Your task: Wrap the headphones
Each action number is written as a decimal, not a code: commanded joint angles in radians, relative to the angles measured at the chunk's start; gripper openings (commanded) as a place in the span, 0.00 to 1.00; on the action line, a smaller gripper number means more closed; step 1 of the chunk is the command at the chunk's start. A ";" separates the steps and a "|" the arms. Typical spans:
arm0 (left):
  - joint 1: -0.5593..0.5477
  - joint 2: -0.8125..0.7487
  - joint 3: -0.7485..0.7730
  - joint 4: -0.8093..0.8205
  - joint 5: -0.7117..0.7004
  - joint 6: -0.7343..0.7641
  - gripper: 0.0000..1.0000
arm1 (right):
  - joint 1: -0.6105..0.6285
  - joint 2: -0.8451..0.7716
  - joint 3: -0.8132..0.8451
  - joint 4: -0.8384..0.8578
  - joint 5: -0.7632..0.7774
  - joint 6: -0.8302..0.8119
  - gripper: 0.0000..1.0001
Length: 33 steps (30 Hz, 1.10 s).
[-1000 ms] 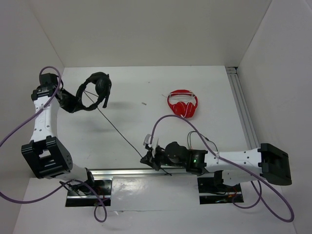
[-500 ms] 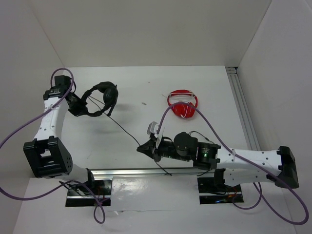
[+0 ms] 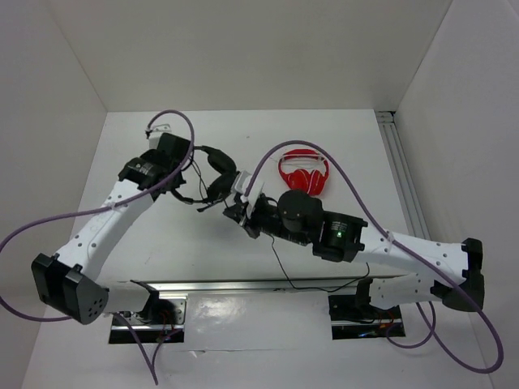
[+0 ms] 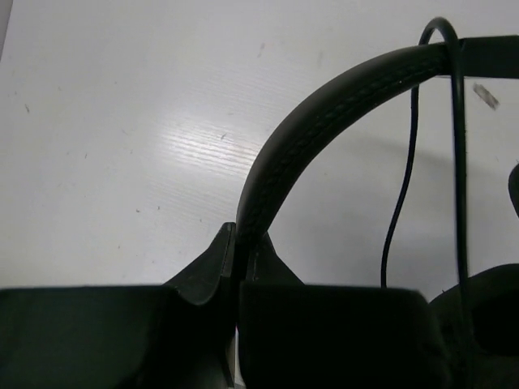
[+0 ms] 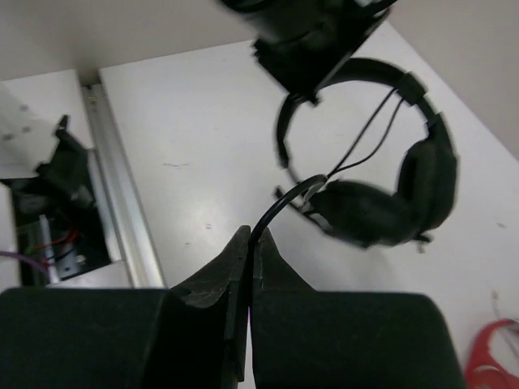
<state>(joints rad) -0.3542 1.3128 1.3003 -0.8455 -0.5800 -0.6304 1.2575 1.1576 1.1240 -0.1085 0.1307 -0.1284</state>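
Observation:
The black headphones (image 3: 217, 175) hang above the table's left part, held by their padded headband (image 4: 324, 121) in my left gripper (image 3: 195, 162), which is shut on it (image 4: 243, 240). One earcup (image 5: 381, 211) and the boom mic hang below the band. My right gripper (image 3: 231, 214) sits just right of and below the headphones, shut on the thin black cable (image 5: 280, 207) close to the earcup (image 5: 253, 240). Two strands of cable cross inside the headband (image 4: 401, 203). The rest of the cable (image 3: 276, 261) trails down toward the front rail.
Red-and-white headphones (image 3: 304, 173) lie on the table behind the right arm, also at the corner of the right wrist view (image 5: 495, 356). An aluminium rail (image 3: 243, 285) runs along the near edge, and another (image 3: 401, 174) along the right wall. White walls enclose the table.
My left arm swung a little way in from the far left, still over the table's left part, carrying the headphones. My right gripper slid up along the cable from the front rail to beside the earcup.

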 commanded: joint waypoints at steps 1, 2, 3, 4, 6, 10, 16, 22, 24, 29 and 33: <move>-0.130 -0.055 -0.028 0.034 -0.185 0.080 0.00 | -0.058 0.022 0.088 -0.095 0.044 -0.085 0.00; -0.156 -0.069 -0.051 0.034 -0.199 0.098 0.00 | -0.093 0.022 0.097 -0.095 0.044 -0.085 0.00; -0.199 -0.069 -0.064 0.034 -0.219 0.098 0.00 | -0.115 0.022 0.114 -0.095 0.021 -0.085 0.00; -0.218 -0.069 -0.064 0.022 -0.259 0.098 0.00 | -0.133 0.022 0.123 -0.095 -0.026 -0.085 0.00; -0.264 -0.034 -0.064 -0.003 -0.268 0.098 0.00 | -0.176 0.022 0.152 -0.105 -0.060 -0.085 0.00; -0.327 -0.012 -0.053 -0.029 -0.281 0.087 0.00 | -0.217 0.011 0.163 -0.114 -0.072 -0.085 0.00; -0.480 -0.144 -0.093 0.080 -0.224 0.231 0.00 | -0.311 0.002 0.088 -0.063 -0.054 -0.085 0.00; -0.643 -0.202 -0.055 -0.021 -0.230 0.241 0.00 | -0.397 0.056 0.079 -0.016 -0.016 -0.094 0.00; -0.675 -0.202 -0.030 -0.105 -0.230 0.204 0.00 | -0.453 0.067 0.069 0.012 -0.048 -0.083 0.00; -0.701 -0.239 0.062 -0.230 -0.257 0.126 0.00 | -0.533 0.088 0.039 0.047 -0.169 -0.045 0.00; -0.701 -0.271 0.168 -0.305 -0.244 0.095 0.00 | -0.593 0.106 -0.010 0.143 -0.360 0.022 0.00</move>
<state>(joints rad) -1.0504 1.1027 1.3712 -1.0737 -0.8131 -0.4816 0.7052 1.2541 1.1343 -0.1303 -0.0818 -0.1631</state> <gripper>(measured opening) 0.096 0.027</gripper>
